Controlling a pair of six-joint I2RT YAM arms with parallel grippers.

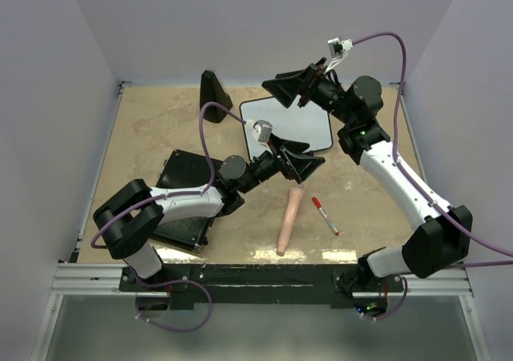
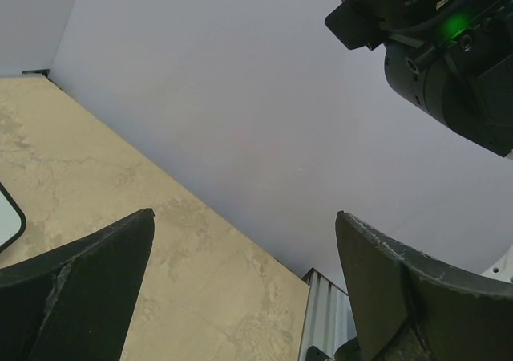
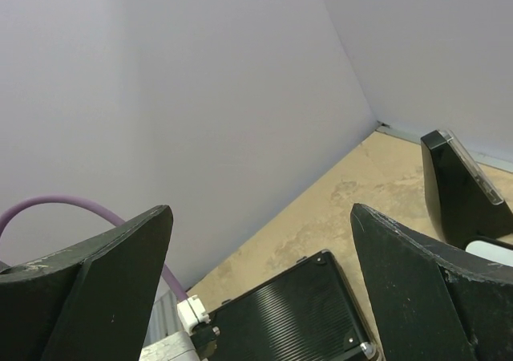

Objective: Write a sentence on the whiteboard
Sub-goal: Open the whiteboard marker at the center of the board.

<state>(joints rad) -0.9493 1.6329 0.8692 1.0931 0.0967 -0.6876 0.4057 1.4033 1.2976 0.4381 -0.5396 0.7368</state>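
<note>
The whiteboard (image 1: 290, 124) lies flat at the back middle of the table, blank, with a thin black frame. A red-and-white marker (image 1: 325, 215) lies on the table in front of it, apart from both grippers. My left gripper (image 1: 309, 159) is open and empty, raised over the board's near edge. In the left wrist view (image 2: 244, 217) its jaws stand wide apart and a board corner (image 2: 8, 217) shows at the left. My right gripper (image 1: 277, 92) is open and empty above the board's far edge. The right wrist view (image 3: 260, 208) also shows a board corner (image 3: 493, 251).
A black flat ribbed case (image 1: 186, 199) lies at the left under my left arm; it also shows in the right wrist view (image 3: 296, 313). A black wedge-shaped stand (image 1: 214, 96) sits at the back left. A long beige object (image 1: 290, 221) lies near the front middle. Walls enclose the table.
</note>
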